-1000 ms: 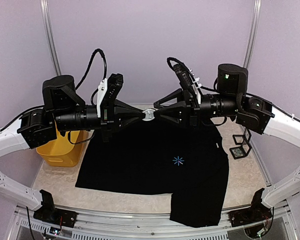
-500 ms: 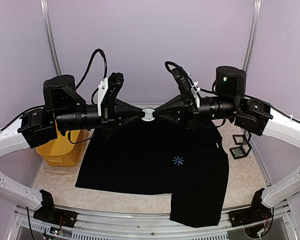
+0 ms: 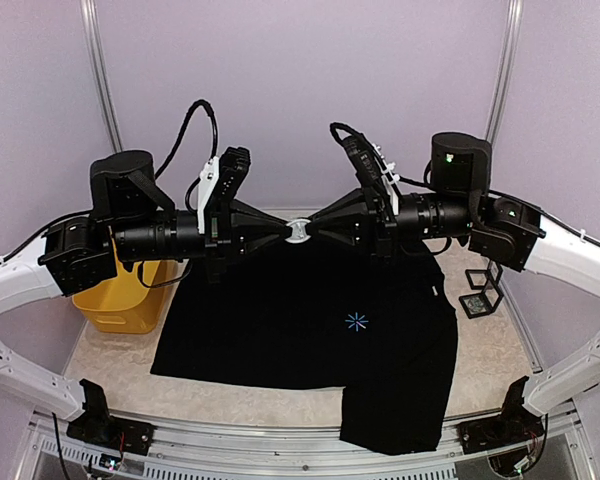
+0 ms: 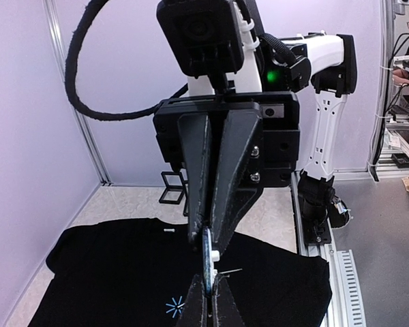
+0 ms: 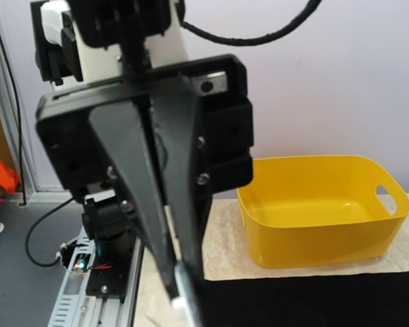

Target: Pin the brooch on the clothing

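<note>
Both arms meet tip to tip in mid-air over the far part of the T-shirt [image 3: 300,320]; the left gripper [image 3: 284,232] and the right gripper [image 3: 312,229] are each pinched narrow on opposite edges of the brooch [image 3: 297,230], a small pale round piece held between them, well clear of the fabric; in the left wrist view a thin pin [image 4: 230,271] juts from its side; the black T-shirt lies spread on the surface [image 3: 495,350], its light-blue starburst [image 3: 357,320] facing up; a yellow bin [image 3: 115,305] stands just beside the hem
</note>
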You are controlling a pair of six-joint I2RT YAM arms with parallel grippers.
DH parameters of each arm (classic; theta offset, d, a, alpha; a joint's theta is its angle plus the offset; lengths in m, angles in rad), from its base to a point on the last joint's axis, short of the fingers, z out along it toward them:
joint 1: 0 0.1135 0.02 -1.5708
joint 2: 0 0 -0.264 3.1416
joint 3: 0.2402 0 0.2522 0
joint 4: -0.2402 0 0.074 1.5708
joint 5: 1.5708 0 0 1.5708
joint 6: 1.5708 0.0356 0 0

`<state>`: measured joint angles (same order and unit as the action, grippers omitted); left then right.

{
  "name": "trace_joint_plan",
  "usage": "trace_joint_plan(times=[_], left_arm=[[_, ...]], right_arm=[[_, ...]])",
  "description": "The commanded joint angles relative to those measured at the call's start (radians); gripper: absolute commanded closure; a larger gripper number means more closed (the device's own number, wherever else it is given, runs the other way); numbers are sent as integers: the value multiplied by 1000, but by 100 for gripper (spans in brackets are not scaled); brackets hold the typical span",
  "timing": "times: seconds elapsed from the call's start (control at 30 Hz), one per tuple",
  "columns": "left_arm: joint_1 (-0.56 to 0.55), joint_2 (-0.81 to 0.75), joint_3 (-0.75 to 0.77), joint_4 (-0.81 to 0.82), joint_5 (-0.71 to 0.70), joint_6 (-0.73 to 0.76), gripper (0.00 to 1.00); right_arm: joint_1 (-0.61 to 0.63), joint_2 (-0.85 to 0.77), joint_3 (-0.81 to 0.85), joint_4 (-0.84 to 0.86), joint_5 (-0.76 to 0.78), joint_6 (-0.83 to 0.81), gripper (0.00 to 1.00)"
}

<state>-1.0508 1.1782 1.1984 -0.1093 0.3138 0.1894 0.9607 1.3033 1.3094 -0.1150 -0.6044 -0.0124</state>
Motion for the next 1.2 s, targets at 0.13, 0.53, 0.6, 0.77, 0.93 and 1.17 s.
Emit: trace_joint_plan(times=[0.13, 0.53, 0.6, 0.77, 0.93, 1.17], left_arm=[[-6, 10, 6, 1, 39, -1, 100], [0, 15, 7, 13, -14, -25, 99], [20, 16, -8, 30, -89, -61, 61], [179, 17, -77, 69, -228, -282, 24], [382, 85, -290, 102, -263, -553, 30], [485, 341, -464, 191, -297, -688, 37]], right_arm=[[2, 2, 8, -21, 10, 8, 92], [2, 0, -2, -10, 11, 9, 100], [-23, -11, -31, 13, 56, 65, 100], [-184, -15, -200, 100, 58, 211, 100], [-314, 24, -395, 185, 175, 345, 100], [-433, 174, -550, 234, 283, 466, 100]])
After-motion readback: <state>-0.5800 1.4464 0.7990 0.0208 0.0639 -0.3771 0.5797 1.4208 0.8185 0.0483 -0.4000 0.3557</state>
